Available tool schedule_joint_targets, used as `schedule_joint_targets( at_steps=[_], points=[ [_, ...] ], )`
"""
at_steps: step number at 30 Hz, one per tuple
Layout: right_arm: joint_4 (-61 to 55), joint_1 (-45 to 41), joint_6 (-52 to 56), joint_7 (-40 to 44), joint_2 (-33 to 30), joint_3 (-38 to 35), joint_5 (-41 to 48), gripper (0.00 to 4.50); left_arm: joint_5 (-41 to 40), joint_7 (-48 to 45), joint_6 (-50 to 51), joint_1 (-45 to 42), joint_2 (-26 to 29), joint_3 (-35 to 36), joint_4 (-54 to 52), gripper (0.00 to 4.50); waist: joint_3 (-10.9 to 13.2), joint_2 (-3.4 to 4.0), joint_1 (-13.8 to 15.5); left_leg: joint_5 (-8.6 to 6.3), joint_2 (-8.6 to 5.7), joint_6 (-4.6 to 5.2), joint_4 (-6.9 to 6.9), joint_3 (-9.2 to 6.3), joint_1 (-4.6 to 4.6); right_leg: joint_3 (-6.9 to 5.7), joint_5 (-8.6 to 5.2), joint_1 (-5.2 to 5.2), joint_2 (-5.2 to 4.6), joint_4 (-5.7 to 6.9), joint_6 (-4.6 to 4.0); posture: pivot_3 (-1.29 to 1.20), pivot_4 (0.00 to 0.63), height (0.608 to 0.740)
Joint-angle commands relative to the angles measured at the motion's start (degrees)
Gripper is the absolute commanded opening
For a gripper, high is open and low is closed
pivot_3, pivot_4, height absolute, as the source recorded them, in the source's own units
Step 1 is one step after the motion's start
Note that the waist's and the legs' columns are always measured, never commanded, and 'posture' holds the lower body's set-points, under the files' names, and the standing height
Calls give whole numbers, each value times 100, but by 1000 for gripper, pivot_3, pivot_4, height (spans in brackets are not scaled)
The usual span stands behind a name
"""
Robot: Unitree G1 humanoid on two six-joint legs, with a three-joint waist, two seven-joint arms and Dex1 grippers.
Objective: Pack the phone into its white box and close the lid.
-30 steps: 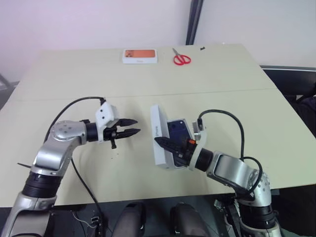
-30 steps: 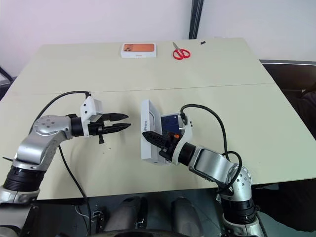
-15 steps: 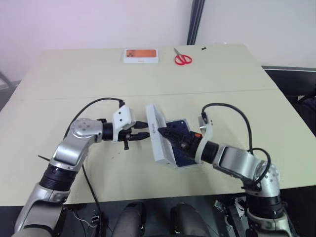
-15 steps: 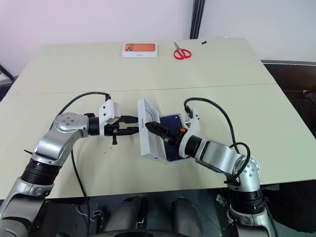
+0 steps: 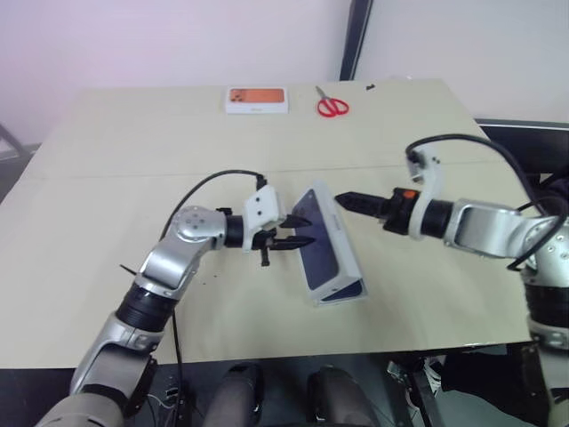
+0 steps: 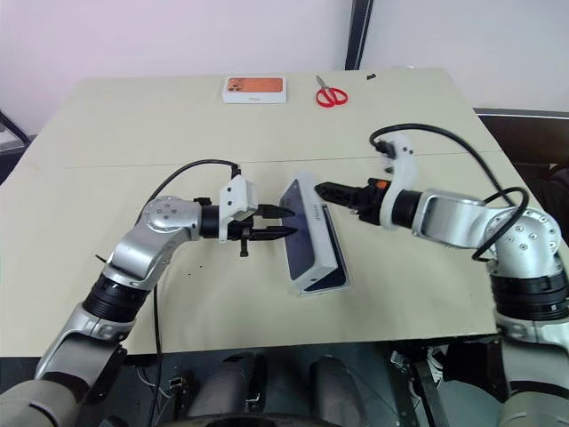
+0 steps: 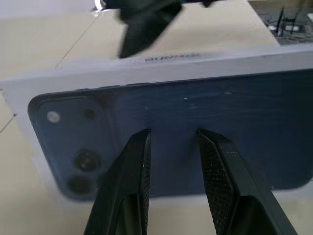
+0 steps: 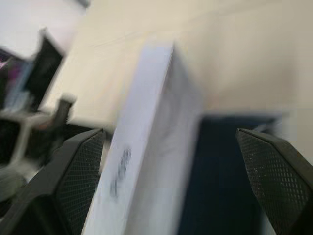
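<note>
From the head camera, the left tool (image 5: pixel 302 242) reaches in level over the counter (image 5: pixel 133 169), its two black fingers slightly parted with nothing between them. Their tips are at the dark blue printed face of the lid (image 5: pixel 322 242), touching it or just short of it. The lid stands tilted on the counter straight ahead of those tips, printed face turned to the left tool and white side wall turned the other way. A dark blue strip shows at the lid's low end. I cannot tell whether that is the phone or more of the print, and the white box cannot be told apart from the lid here.

The right tool (image 5: pixel 348 201) points at the lid's white side from the opposite flank, close to it but apart. Well beyond both tools, at the far edge of the counter, lie a white box with orange picture (image 5: pixel 257 100) and red scissors (image 5: pixel 332 107), near each other.

In the left wrist view, this tool's fingers (image 7: pixel 134 181) rise with a narrow gap between them, pinching nothing. Directly past them is the lid's printed phone with its camera cluster, and a white wall with grey lettering runs along its far edge. A dark finger of the other tool shows beyond that wall.

In the right wrist view, this tool's fingers (image 8: pixel 78 171) are spread wide, one at each edge of the picture, holding nothing. Between and ahead of them rises the lid's white lettered side, with a dark blue patch beside it, though blur hides what that patch is.
</note>
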Motion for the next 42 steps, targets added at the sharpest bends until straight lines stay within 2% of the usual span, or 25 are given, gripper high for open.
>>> schedule_joint_targets(
  at_steps=[1, 3, 7, 10, 14, 18, 23, 28, 34, 42],
  points=[
    [-91, -285, -191, 1240, -502, 161, -1455, 4237, 161, 27, -65, -103, -78, -172, -28, 1590, 0, 2, -8, 0, 0, 1, -2, 3, 0, 3, 0, -1, 0, -1, 0, 0, 150, 740],
    [-212, -301, -320, 1794, -767, 422, -2238, 3682, 213, 39, -97, -87, -104, -215, -4, 1590, 0, 2, -3, 0, 1, 1, -2, 3, 0, 2, 0, -2, 1, 0, 0, 0, 150, 740],
    [-755, -161, -997, 3033, -1422, 1282, -4052, 1573, 170, 155, -73, -64, -101, -69, -48, 1590, 0, 3, 6, -1, 1, 1, 1, 1, -1, 3, 0, -3, 0, 0, 0, 0, 150, 740],
    [-1011, -34, -1550, 3680, -1661, 1708, -5098, 36, 92, 279, 19, -70, 16, 179, -96, 1590, 0, 3, 7, -1, 1, 1, 1, 1, -1, 3, 0, -4, 0, -1, 0, 0, 150, 740],
    [-900, -15, -2199, 3968, -1584, 2280, -6565, 36, 91, 318, 51, 1, 310, 462, -102, 1590, 0, 3, 0, 0, 1, 0, 1, 1, 0, 5, 0, -6, 0, -1, 0, 0, 150, 740],
    [-100, -71, -3205, 4112, -1305, 2896, -8153, 36, 157, 202, 27, 141, 643, 553, -29, 1590, 1, 3, 2, 0, 1, -1, 2, 1, 0, 4, 0, -6, -1, -1, 0, 0, 150, 740],
    [623, -41, -3917, 4583, -1027, 2917, -8918, 36, 58, -10, 154, 279, 825, 458, -170, 1590, 1, 3, 26, 1, 0, -2, 4, 2, 0, 5, 0, -6, -2, 0, 0, 0, 150, 740],
    [538, 231, -4229, 5273, -1011, 2721, -9060, 36, 13, -231, 389, 403, 941, 326, -420, 1590, 1, 4, 7, 1, 0, -3, 2, 1, 0, 4, 0, -7, -1, 1, 0, 0, 150, 740],
    [-205, 707, -4039, 5929, -981, 2268, -8758, 36, 148, -379, 667, 457, 1099, 42, -512, 1590, 1, 3, 14, 1, 0, -3, 4, 0, 2, 4, 0, -4, -1, 2, 0, 0, 150, 740],
    [-1076, 975, -3504, 6217, -766, 1917, -8532, 36, 270, -284, 637, 427, 996, -111, -419, 1590, 1, 4, 14, 1, 0, -3, 4, -2, 2, 4, 0, -4, -1, 4, 0, 0, 150, 740]
  ],
)
